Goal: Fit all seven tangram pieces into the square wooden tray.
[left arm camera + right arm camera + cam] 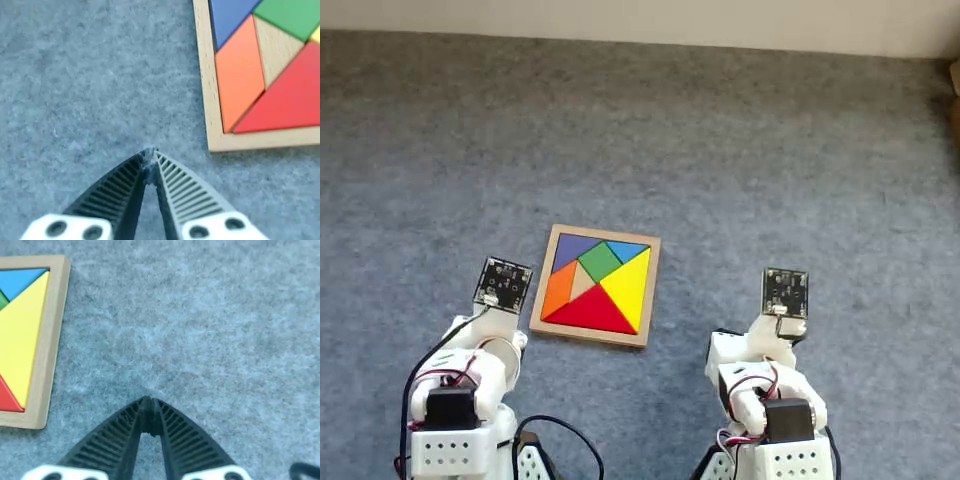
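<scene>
The square wooden tray (608, 238) is shown whole in the high view. It lies flat on the grey carpet (770, 140), between the left arm (460, 390) and the right arm (765, 400), and closer to the left one. All seven pieces are seated inside it:

- the dark blue triangle (572, 248)
- the light blue triangle (628, 250)
- the green square (601, 262)
- the yellow triangle (630, 285)
- the red triangle (592, 312)
- the orange parallelogram (558, 288)
- the unpainted wooden triangle (582, 285)

The finger detail is supplied by the wrist views. In the left wrist view, the left gripper (149, 156) is seen over bare carpet. Its ribbed fingers are brought together, the tips touch, and nothing is held. The tray corner carrying the orange parallelogram and the red triangle lies near the tips without touching them.

In the right wrist view, the right gripper (150, 409) is likewise drawn tight at the tips, with nothing between the fingers. The tray side bordering the yellow triangle is seen farther off, well apart from the tips, with carpet between.
</scene>
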Controlling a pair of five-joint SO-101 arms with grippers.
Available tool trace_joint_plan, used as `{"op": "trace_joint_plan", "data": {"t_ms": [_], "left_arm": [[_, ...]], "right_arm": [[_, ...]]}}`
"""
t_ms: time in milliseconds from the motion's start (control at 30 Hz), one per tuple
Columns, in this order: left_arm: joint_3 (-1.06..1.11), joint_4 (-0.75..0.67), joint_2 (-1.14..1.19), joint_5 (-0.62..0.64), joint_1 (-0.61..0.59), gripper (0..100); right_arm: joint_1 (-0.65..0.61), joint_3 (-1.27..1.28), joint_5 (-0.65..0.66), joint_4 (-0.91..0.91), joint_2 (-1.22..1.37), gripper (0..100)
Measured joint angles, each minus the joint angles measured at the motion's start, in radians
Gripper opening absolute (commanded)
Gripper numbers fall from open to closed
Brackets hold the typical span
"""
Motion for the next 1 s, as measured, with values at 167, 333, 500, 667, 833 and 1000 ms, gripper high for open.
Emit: {"op": "trace_joint_plan", "data": {"t_ms": [167, 333, 500, 667, 833, 1000], "left_arm": [[0.0, 0.035, 0.0, 0.0, 0.0, 1], [0.0, 0.035, 0.0, 0.0, 0.0, 1], [0.0, 0.035, 0.0, 0.0, 0.0, 1], [0.0, 0.035, 0.0, 0.0, 0.0, 1], [0.0, 0.035, 0.0, 0.0, 0.0, 1], [0.0, 0.035, 0.0, 0.0, 0.0, 1]], "right_arm": [[0.0, 0.0, 0.0, 0.0, 0.0, 0.4], [0.0, 0.0, 0.0, 0.0, 0.0, 0.4], [0.0, 0.0, 0.0, 0.0, 0.0, 0.4], [0.0, 0.0, 0.0, 0.0, 0.0, 0.4], [0.0, 0.0, 0.0, 0.0, 0.0, 0.4], [0.0, 0.0, 0.0, 0.0, 0.0, 0.4]]}}
